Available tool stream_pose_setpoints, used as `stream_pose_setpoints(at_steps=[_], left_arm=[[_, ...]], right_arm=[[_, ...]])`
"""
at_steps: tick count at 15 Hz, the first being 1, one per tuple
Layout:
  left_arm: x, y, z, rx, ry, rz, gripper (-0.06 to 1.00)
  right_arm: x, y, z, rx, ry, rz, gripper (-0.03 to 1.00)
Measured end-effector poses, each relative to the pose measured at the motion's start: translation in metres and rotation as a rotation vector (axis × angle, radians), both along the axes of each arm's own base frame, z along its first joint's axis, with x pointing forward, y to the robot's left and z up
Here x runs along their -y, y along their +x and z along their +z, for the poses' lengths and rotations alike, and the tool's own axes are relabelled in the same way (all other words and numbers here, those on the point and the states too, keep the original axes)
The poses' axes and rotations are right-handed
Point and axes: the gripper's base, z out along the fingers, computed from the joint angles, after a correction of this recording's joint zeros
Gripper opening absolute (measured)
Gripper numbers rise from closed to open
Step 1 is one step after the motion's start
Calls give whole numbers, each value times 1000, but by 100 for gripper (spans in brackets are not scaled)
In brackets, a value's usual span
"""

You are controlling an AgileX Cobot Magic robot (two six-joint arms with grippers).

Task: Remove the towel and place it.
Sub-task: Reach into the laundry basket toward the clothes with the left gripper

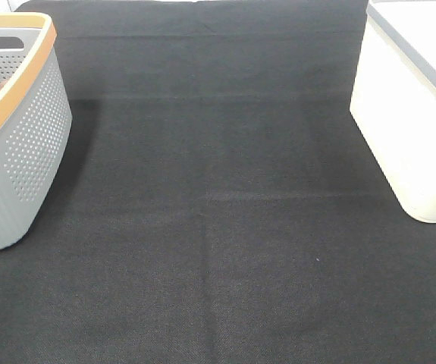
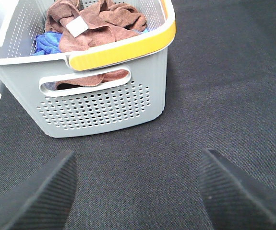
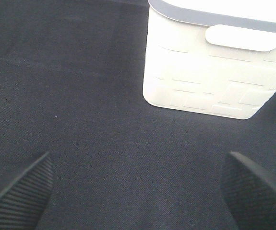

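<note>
While the towel (image 2: 109, 26) sits in the left basket (image 2: 104, 110), our left claw (image 2: 138, 153) and right claw (image 3: 138, 154) hang spread wide, empty.

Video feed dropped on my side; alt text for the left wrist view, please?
A grey perforated basket on the black mat holds the crumpled reddish-brown towel, white tag showing, beside a blue cloth. The left end effector is open and empty, short of the basket.

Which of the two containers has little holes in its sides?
The grey basket with the orange rim, on the left, holding the brown towel. The white bin on the right has solid walls.
</note>
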Motion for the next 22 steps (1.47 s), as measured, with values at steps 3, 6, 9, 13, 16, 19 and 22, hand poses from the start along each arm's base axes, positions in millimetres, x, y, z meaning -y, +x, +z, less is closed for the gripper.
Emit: stream_pose_setpoints(at_steps=[3,6,9,13,16,19,22], left_arm=[[0,0,0,0,0,0,68],[0,0,0,0,0,0,68],[0,0,0,0,0,0,68],[0,0,0,0,0,0,68],[0,0,0,0,0,0,68],[0,0,0,0,0,0,68],[0,0,0,0,0,0,68]], right_arm=[[0,0,0,0,0,0,89],[0,0,0,0,0,0,89],[0,0,0,0,0,0,89],[0,0,0,0,0,0,89],[0,0,0,0,0,0,89],[0,0,0,0,0,0,89],[0,0,0,0,0,0,89]])
